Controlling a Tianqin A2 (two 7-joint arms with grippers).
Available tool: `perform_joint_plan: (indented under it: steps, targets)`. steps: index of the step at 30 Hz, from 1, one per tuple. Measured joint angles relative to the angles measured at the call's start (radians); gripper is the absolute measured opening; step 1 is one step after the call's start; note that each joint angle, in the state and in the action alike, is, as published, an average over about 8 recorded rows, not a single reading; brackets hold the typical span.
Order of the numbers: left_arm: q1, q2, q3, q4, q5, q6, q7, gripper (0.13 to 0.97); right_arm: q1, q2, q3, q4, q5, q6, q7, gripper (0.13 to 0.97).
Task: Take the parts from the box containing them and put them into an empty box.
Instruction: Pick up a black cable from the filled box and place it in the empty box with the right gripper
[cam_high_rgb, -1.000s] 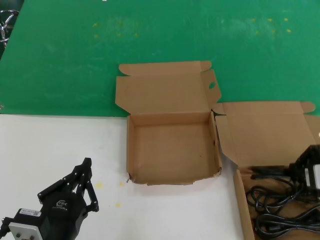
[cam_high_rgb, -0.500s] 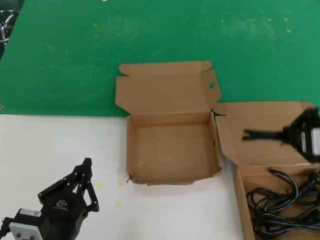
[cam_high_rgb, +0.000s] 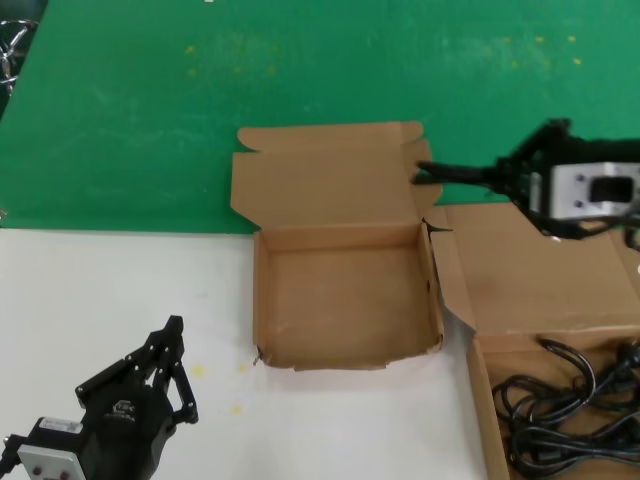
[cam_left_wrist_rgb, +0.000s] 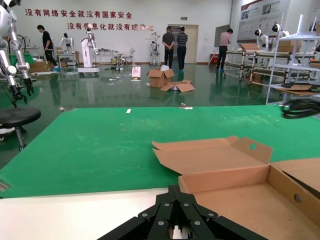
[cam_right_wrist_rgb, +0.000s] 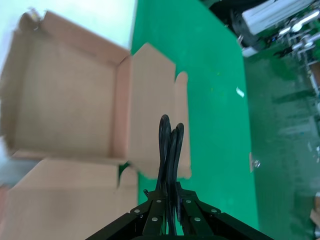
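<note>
The empty box (cam_high_rgb: 268, 300) lies open mid-table, its lid (cam_high_rgb: 325, 185) folded back with an oval hole in the side flap (cam_high_rgb: 423, 170). The box containing the parts (cam_high_rgb: 486, 410) sits at the right edge, several black cords (cam_high_rgb: 565, 410) coiled inside, its lid (cam_high_rgb: 540, 270) flat behind it. My right gripper (cam_high_rgb: 503, 176) hovers above the green mat behind that lid, shut on one looped cord bundle (cam_high_rgb: 455, 172) that points at the holed flap. In the right wrist view the loops (cam_right_wrist_rgb: 170, 145) stick out past the fingertips (cam_right_wrist_rgb: 170, 192). My left gripper (cam_high_rgb: 172, 335) rests shut at the front left.
A green mat (cam_high_rgb: 300, 70) covers the far half of the table and white tabletop (cam_high_rgb: 100, 290) the near half. The left wrist view shows the empty box (cam_left_wrist_rgb: 250, 200) close ahead and a workshop floor with people and racks beyond.
My right gripper has lifted a cord bundle out of the right box and carried it up and back, left toward the empty box's lid flap. The left arm has stayed still.
</note>
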Motion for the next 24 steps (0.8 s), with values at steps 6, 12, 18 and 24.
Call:
perform_joint_plan:
  steps: [6, 12, 18, 24]
  targets:
    - [0.0, 0.0, 0.0, 0.0, 0.0, 0.0, 0.0, 0.133, 0.048, -0.091, -0.026, -0.109, 0.014, 0.057, -0.057, 0.17]
    - [0.0, 0.0, 0.0, 0.0, 0.0, 0.0, 0.0, 0.133, 0.087, -0.176, -0.054, -0.247, 0.047, 0.113, -0.141, 0.17]
    - [0.0, 0.0, 0.0, 0.0, 0.0, 0.0, 0.0, 0.132, 0.124, -0.258, -0.08, -0.405, 0.093, 0.166, -0.242, 0.17]
    - [0.0, 0.0, 0.0, 0.0, 0.0, 0.0, 0.0, 0.132, 0.157, -0.337, -0.096, -0.563, 0.142, 0.217, -0.341, 0.169]
